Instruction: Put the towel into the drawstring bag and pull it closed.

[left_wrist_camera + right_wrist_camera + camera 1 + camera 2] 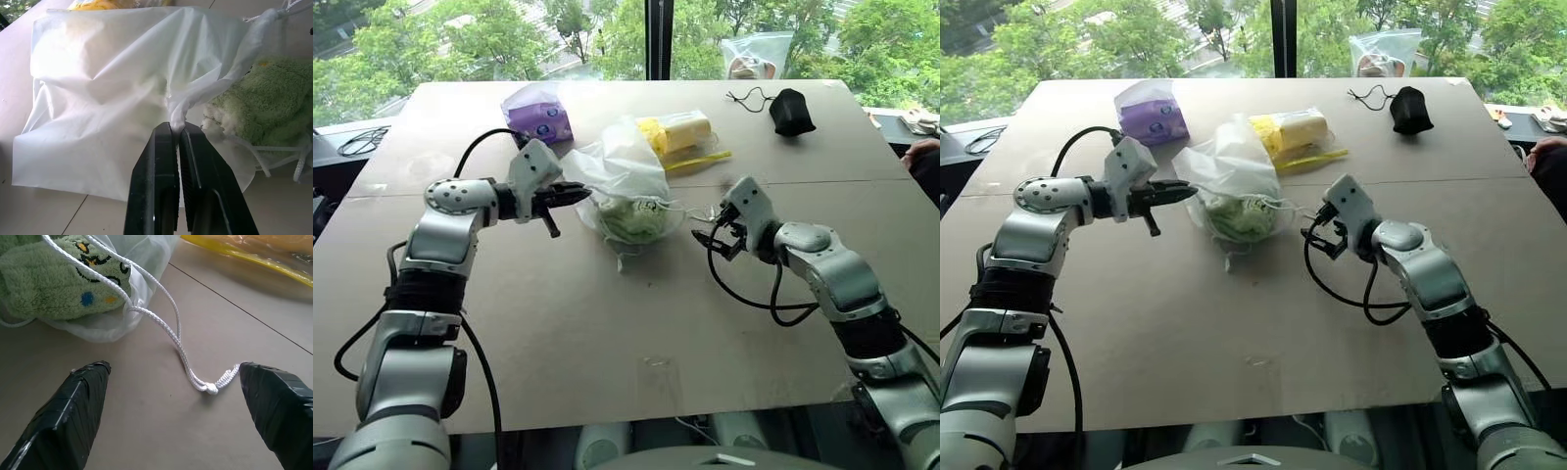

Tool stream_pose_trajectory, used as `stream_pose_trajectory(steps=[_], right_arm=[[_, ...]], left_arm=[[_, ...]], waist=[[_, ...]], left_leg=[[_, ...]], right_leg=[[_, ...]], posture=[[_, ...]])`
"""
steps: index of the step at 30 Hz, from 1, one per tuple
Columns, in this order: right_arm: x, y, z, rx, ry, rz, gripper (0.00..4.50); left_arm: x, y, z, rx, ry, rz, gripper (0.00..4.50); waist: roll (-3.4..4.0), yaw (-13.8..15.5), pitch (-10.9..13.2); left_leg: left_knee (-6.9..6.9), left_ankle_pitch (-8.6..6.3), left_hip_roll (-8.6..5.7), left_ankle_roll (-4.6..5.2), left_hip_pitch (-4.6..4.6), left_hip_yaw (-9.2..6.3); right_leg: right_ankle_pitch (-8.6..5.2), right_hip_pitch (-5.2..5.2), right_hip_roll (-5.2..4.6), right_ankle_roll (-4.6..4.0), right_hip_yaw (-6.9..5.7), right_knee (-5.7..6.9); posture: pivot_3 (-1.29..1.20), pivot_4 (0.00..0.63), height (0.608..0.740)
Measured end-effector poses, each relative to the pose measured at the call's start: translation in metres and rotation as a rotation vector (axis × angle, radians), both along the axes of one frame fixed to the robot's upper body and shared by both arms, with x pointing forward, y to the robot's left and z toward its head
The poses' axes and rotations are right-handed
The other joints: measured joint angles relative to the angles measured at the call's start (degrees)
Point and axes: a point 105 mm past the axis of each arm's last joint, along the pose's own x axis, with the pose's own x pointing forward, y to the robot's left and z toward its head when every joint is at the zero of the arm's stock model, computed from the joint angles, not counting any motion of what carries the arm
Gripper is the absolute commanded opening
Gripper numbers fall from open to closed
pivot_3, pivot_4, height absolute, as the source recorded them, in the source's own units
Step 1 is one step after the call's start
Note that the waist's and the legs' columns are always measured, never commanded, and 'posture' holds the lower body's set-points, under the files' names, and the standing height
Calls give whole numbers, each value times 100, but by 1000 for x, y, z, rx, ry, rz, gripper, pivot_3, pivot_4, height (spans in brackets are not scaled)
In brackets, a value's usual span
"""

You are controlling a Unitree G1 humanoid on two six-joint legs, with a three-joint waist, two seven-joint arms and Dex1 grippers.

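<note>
We are pinching the drawstring bag (pixel 112 93) in our clenched left claw (pixel 177 131), the towel (pixel 49 279) lying inside; our right claw (pixel 171 377) is gaping around the cord (pixel 183 352) on the desk (pixel 607 333).

Towel (pixel 44 284) light green, small embroidered marks; drawstring bag (pixel 112 88) sheer white; far pouch (pixel 791 111) seemingly black.

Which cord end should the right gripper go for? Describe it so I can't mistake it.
On the brown table, look just right of the white drawstring bag holding the green towel. A thin white cord trails from the bag's mouth and ends in a small knot, lying between the open right gripper fingers; unlike the black pouch's dark cord.
</note>
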Motion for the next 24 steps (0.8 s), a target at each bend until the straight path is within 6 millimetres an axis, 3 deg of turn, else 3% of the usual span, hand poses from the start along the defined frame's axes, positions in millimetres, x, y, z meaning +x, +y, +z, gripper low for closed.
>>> stream_pose_trajectory(steps=[3,6,8,9,12,13,17,21,24], right_arm=[[17,-2,-13,-20,-10,-20,4500],[28,-2,-12,-30,-61,-17,3703],[31,-3,-12,-38,-81,-17,2819],[32,-4,-13,-36,-82,-15,2201],[29,-5,-14,-24,-68,4,784],[26,-4,-15,-20,-62,13,129],[15,2,-19,-6,-47,50,0],[3,7,-21,8,-31,75,0],[-1,7,-21,8,-26,81,0]], left_arm=[[2,8,3,16,-10,14,182],[2,15,5,9,-2,33,0],[-2,19,10,-88,56,44,0],[-8,26,16,-137,89,57,600],[-21,46,30,-244,123,118,1793],[-27,49,32,-279,138,130,2452],[-52,59,18,-387,253,176,4272],[-82,75,-11,-425,346,270,4428],[-94,78,-33,-383,371,321,4428]], waist=[[-1,27,0],[-7,11,-4],[-7,6,-4],[-6,-3,-4],[-5,-23,-3],[-5,-27,-3],[-5,-47,-3],[-5,-87,-3],[-4,-82,-3]], left_leg=[[1,0,-3,0,-5,4],[5,0,-2,0,-3,6],[6,0,2,0,-3,2],[6,0,4,0,-3,0],[4,0,11,0,-2,-3],[3,0,12,0,-2,-4],[3,-1,12,0,-2,-3],[2,0,13,-1,-2,-7],[1,0,12,-1,3,-10]], right_leg=[[0,2,-15,2,-2,-6],[4,3,-16,8,2,-5],[4,3,-14,8,-1,0],[3,2,-13,8,-1,1],[3,1,-11,8,-1,2],[3,1,-13,8,-1,2],[3,2,-21,8,1,2],[3,2,-24,8,1,2],[3,4,-26,6,0,5]], posture=[[0,150,740],[0,150,740],[0,150,740],[0,150,740],[0,150,740],[0,150,740],[0,150,740],[0,150,740],[0,150,740]])
